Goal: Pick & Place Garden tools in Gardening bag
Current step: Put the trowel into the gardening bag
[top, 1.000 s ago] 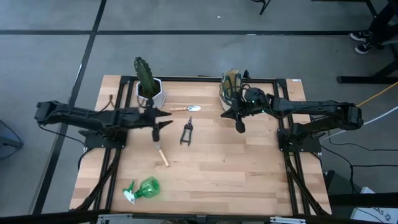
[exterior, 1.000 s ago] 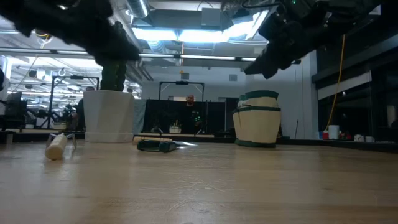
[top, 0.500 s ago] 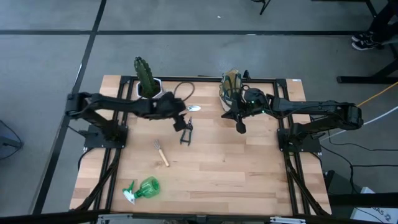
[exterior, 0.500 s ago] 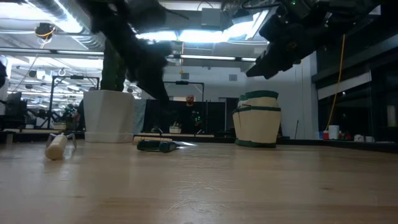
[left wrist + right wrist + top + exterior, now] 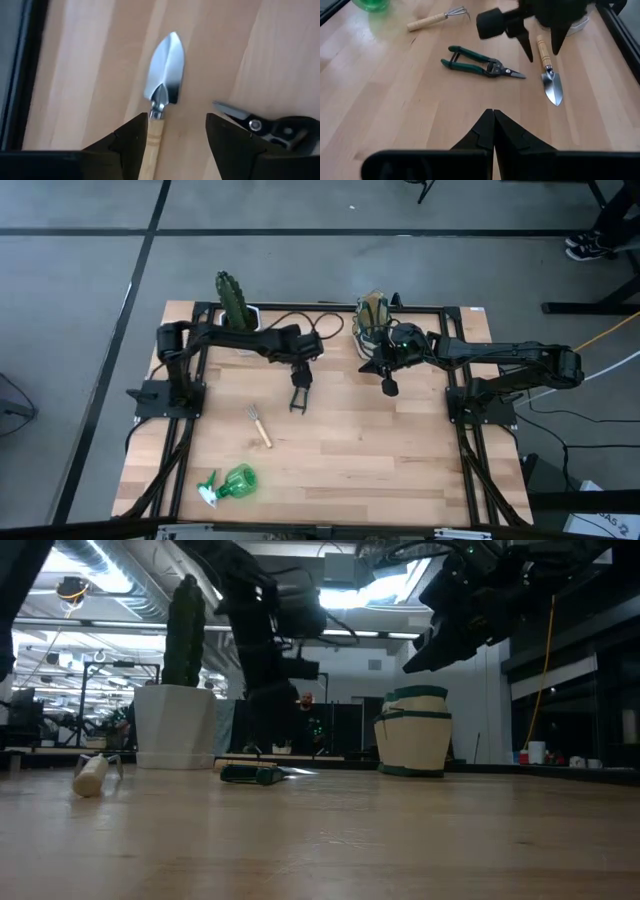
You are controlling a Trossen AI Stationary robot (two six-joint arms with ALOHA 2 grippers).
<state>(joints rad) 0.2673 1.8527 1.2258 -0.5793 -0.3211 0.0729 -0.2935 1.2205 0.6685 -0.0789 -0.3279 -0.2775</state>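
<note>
The silver trowel with a wooden handle (image 5: 165, 75) lies flat on the table at the back. My left gripper (image 5: 176, 120) is open just above it, one finger on each side of the handle (image 5: 542, 50), touching nothing. In the high view the gripper (image 5: 301, 368) hides the trowel. The green-handled pruners (image 5: 298, 395), the rake (image 5: 260, 425) and the green spray bottle (image 5: 230, 483) lie on the table. The olive and cream bag (image 5: 372, 320) stands upright at the back right. My right gripper (image 5: 388, 385) is shut and empty, in the air beside the bag.
The cactus (image 5: 232, 300) in its white pot (image 5: 175, 725) stands at the back left, close to my left arm. Black frame rails (image 5: 320, 307) run around the table's edges. Bare wood lies at the middle and near right. A person (image 5: 305, 705) shows far behind the table.
My left gripper has swung from above the rake toward the table's right and far edge, past the pruners, and now stands over the trowel. The tools and the bag have stayed where they were.
</note>
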